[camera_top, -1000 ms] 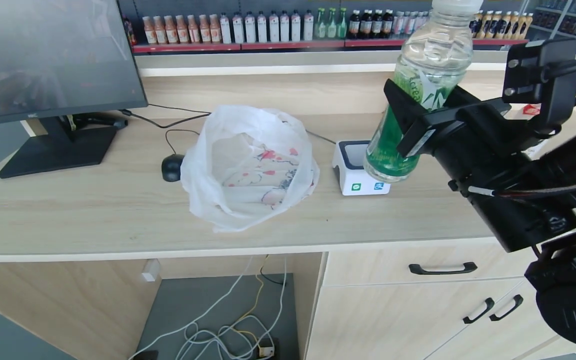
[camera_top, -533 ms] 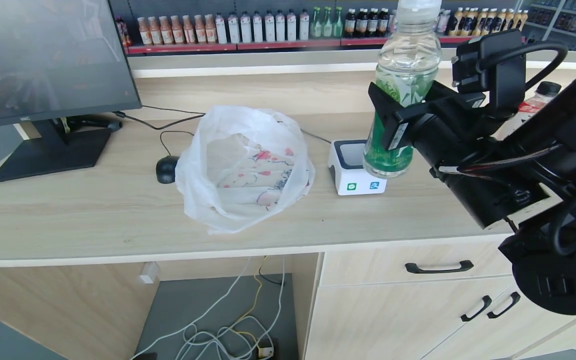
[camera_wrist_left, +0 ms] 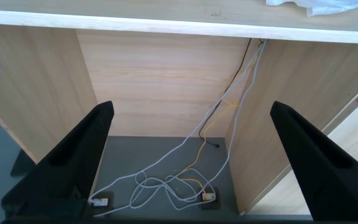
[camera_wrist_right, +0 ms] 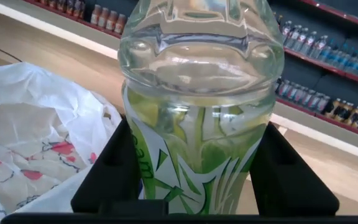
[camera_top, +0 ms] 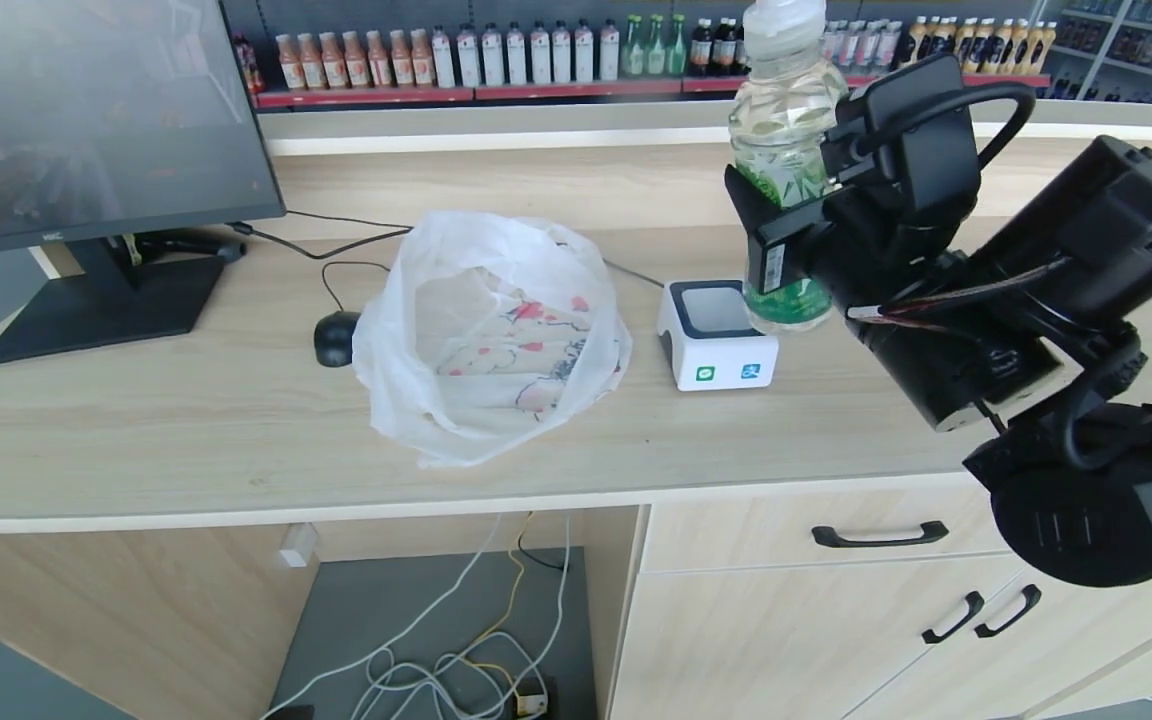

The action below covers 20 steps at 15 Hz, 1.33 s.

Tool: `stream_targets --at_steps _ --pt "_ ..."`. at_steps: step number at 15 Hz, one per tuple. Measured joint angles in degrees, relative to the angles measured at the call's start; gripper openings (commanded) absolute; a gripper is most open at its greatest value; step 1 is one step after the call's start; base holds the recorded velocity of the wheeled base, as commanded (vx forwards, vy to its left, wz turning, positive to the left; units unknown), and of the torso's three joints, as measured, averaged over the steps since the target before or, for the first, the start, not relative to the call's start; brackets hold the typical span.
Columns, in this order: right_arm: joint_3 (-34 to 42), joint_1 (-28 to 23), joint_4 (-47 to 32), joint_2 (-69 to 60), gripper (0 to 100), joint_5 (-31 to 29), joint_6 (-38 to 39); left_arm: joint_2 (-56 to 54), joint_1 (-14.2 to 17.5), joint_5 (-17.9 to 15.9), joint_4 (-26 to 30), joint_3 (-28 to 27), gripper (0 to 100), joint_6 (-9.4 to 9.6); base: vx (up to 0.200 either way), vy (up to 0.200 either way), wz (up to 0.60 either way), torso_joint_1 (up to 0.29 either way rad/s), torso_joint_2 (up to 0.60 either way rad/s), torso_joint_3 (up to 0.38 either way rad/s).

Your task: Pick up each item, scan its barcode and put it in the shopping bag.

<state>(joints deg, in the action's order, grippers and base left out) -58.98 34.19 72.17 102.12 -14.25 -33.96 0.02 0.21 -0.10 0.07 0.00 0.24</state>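
Bottle hangs upright right of centre, clamped round its green label by the right fingers, base at the scanner's right edge, likely to show its barcode, the shopping bag gaping at centre; left fingers spread wide in front of the desk.

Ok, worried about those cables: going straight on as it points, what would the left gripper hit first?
Probably the wooden back panel under the counter; the cables lie on the floor but also run up across that panel.
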Motion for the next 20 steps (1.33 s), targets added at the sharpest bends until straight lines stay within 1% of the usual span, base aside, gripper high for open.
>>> stream_targets --at_steps 2,4,6,9,12,15,18,20 --pt "-1.30 -0.05 -1.34 0.11 0 0.87 -3.34 0.00 -0.07 0.00 0.02 0.00 100 0.02 0.000 0.000 0.00 0.000 0.00 0.000" --pt "-2.62 -0.11 -4.32 0.24 0 4.89 -7.47 0.00 -0.07 0.00 0.02 0.00 100 0.02 0.000 0.000 0.00 0.000 0.00 0.000" --pt "-5.57 -0.68 -8.16 0.77 0 9.13 -10.76 0.00 -0.05 0.00 0.00 0.00 100 0.00 0.000 0.000 0.00 0.000 0.00 0.000" --pt "-13.20 -1.67 -14.25 2.89 0 15.42 -15.52 0.00 -0.02 0.00 0.02 0.00 100 0.02 0.000 0.000 0.00 0.000 0.00 0.000" --pt "-20.63 -3.22 -22.69 5.12 0 24.73 -24.03 0.00 -0.07 0.02 0.02 0.00 100 0.00 0.000 0.000 0.00 0.000 0.00 0.000" --pt "-22.20 -3.96 -23.86 6.47 0 27.58 -27.84 0.00 -0.07 0.00 0.02 0.00 100 0.02 0.000 0.000 0.00 0.000 0.00 0.000" --pt "-22.31 -5.45 -23.92 7.72 0 32.45 -32.88 0.00 -0.05 0.00 0.02 0.00 100 0.00 0.000 0.000 0.00 0.000 0.00 0.000" --pt "-22.31 -6.06 -23.87 8.48 0 34.69 -34.27 0.00 0.00 0.00 0.02 0.00 100 0.02 0.000 0.000 0.00 0.000 0.00 0.000"
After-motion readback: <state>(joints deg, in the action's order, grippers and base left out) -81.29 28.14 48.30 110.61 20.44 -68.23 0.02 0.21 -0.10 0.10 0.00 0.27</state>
